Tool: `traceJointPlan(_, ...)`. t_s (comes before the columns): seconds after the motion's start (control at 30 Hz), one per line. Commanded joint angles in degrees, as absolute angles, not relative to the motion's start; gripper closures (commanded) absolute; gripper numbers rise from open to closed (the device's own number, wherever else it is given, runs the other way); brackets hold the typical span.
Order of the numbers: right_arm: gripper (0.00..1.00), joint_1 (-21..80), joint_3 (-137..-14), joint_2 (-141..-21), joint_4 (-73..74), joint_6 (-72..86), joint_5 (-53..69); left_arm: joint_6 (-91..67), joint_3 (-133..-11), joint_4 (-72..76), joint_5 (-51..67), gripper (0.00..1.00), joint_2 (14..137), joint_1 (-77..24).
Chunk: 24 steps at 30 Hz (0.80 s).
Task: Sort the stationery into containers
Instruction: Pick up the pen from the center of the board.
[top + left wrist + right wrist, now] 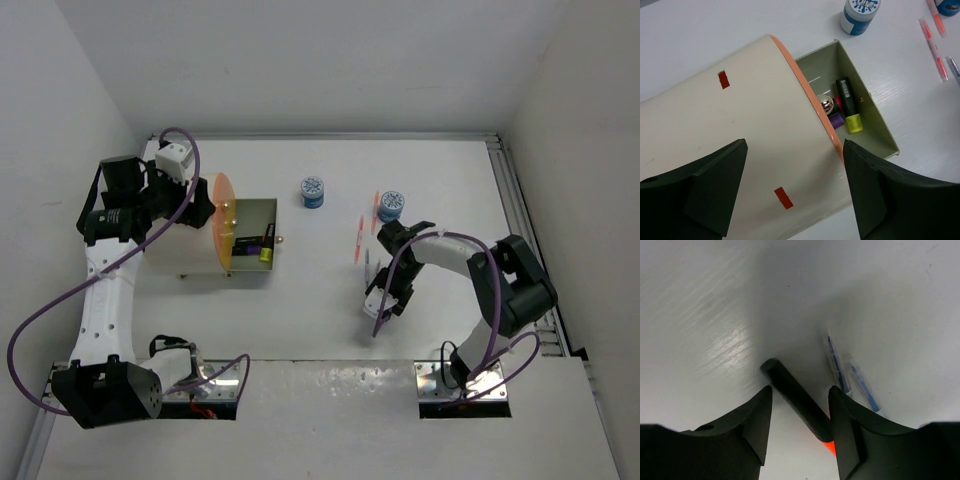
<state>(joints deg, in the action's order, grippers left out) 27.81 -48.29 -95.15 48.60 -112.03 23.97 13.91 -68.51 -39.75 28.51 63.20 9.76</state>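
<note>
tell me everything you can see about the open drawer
The open drawer is a rectangular tray with dull olive-tan walls, plastic by its look, lying flat on the white table and sticking out from the orange-rimmed cream cabinet. Inside lie a black highlighter with a yellow-green end and a purple-ended one beside it; a shiny round knob shows at the cabinet end.
</note>
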Motion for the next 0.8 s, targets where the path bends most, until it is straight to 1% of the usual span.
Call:
traceJointPlan(0.0,0.51,27.1,-48.3,-97.0,45.8,-129.6,23.2,13.4,-69.6,-41.7,27.9,0.17,63.2,10.3)
traceJointPlan(0.23,0.53,26.3,-49.3,-99.5,45.6,-130.0,21.0,14.0,-70.0,-42.3,26.7,0.16,63.1,10.5)
traceJointPlan(0.37,0.62,25.2,-49.9,-100.5,45.6,-129.9,19.3,14.1,-70.3,-42.5,26.7,0.16,63.2,10.3)
traceJointPlan(0.43,0.64,24.8,-50.2,-101.2,45.8,-129.9,17.7,14.1,-70.5,-42.5,26.7,0.17,63.3,10.4)
traceJointPlan(0.53,0.63,24.1,-50.3,-101.9,47.4,-130.9,14.2,14.0,-70.7,-42.7,26.7,0.16,63.3,10.4)
traceJointPlan(0.57,0.59,24.2,-50.3,-101.7,48.3,-131.4,13.0,14.0,-70.8,-42.6,26.8,0.17,63.3,10.3)
traceJointPlan(0.67,0.55,25.3,-49.1,-101.0,51.4,-130.2,8.4,14.0,-71.1,-42.9,26.6,0.17,63.3,10.5)
traceJointPlan(0.73,0.56,26.4,-48.3,-100.5,52.6,-128.9,6.3,13.8,-71.4,-42.9,26.5,0.17,63.3,10.4)
traceJointPlan(0.77,0.59,26.6,-48.0,-100.5,52.9,-127.8,5.6,13.7,-71.4,-42.9,26.6,0.17,63.3,10.4)
